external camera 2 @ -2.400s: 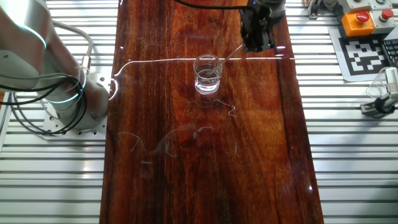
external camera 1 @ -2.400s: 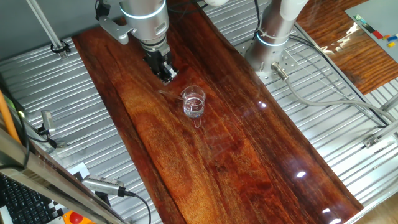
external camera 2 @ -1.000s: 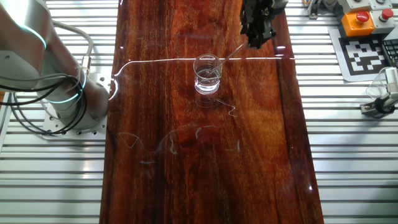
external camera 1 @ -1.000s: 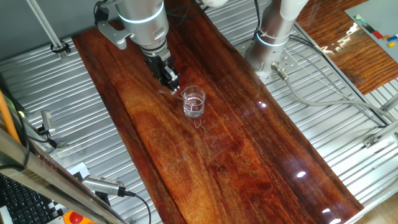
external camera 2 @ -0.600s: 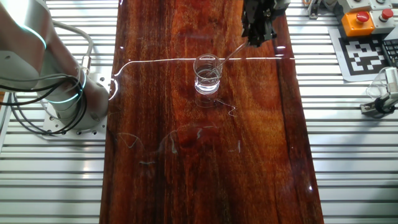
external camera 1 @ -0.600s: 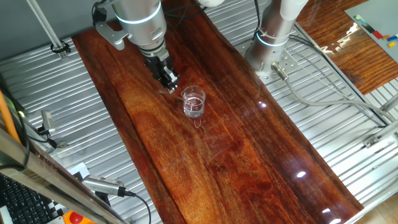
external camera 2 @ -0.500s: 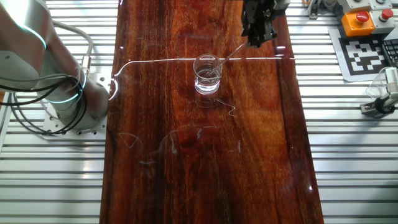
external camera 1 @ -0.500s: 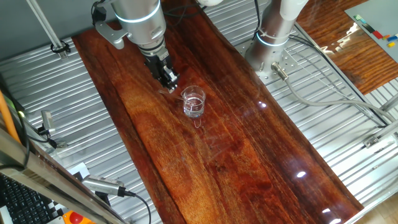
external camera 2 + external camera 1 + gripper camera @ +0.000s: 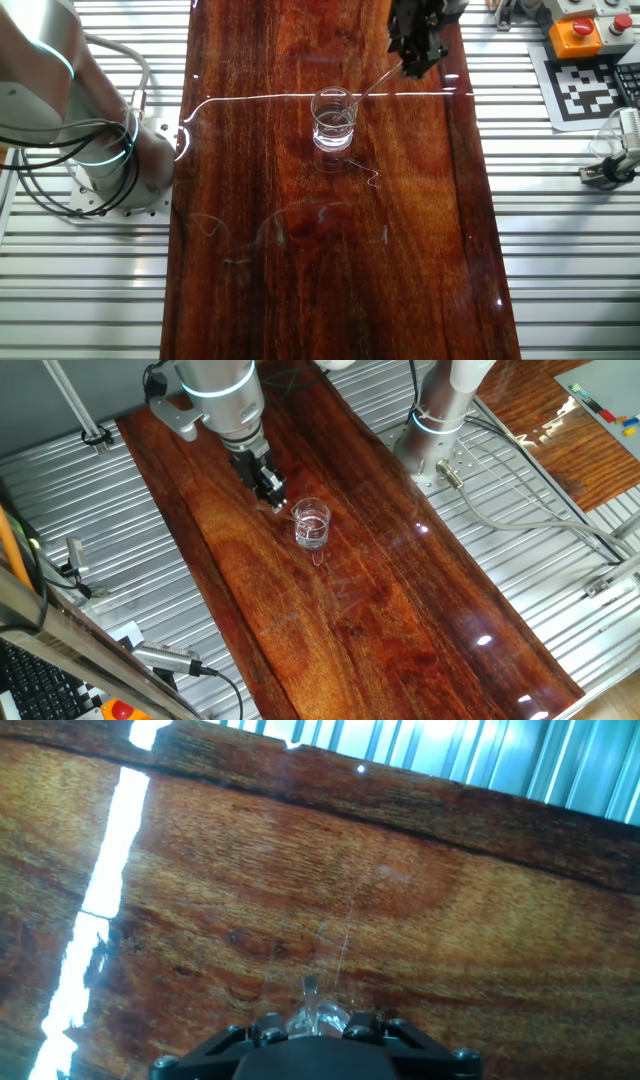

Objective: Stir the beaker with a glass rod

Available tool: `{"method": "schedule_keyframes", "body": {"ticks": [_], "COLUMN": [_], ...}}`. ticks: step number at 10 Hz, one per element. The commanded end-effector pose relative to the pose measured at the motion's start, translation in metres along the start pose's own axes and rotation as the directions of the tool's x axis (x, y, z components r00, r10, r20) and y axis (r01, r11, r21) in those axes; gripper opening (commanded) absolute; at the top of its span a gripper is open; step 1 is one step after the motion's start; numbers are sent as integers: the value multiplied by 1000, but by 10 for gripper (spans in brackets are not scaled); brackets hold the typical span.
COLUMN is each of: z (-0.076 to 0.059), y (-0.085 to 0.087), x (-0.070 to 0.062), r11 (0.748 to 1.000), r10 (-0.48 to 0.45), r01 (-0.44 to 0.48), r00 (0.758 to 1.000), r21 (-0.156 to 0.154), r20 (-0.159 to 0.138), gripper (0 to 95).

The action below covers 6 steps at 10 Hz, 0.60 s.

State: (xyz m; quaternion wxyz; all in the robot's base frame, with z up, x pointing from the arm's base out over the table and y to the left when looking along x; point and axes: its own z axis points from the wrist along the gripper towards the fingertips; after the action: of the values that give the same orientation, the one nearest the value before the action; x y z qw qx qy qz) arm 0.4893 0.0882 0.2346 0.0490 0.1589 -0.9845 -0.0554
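One arm: reaching down over the wooden table (image 9: 400, 610) from the far end, its silver wrist hanging above and behind the beaker.
Gripper (image 9: 272, 497): sitting just left of the beaker in one fixed view; in the other fixed view (image 9: 412, 62) it is showing up and to the right of the beaker.
Fingers: spread apart above the upper end of the glass rod, with clear glass showing between the black tips in the hand view (image 9: 318, 1020).
Glass rod (image 9: 374, 83): slanting down from below the gripper to the beaker, its lower end lying inside the rim.
Beaker (image 9: 311, 524): standing upright on the table, near the middle of the board's width (image 9: 333, 119).
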Motion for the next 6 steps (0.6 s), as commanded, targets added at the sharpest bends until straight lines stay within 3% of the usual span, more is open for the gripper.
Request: {"method": "schedule_keyframes", "body": {"ticks": [1,5,6], "z": [1,6,6], "y": [3,6,6], "x": [-5,-10,-10], "r11": [1000,1000,1000], "r10": [2,1,0], "r01": [-2,-1,0], "r00": [1000,1000,1000], "r21": [1,3,3], "r20": [-9,-11,-16], "gripper": [380,380,190]}}
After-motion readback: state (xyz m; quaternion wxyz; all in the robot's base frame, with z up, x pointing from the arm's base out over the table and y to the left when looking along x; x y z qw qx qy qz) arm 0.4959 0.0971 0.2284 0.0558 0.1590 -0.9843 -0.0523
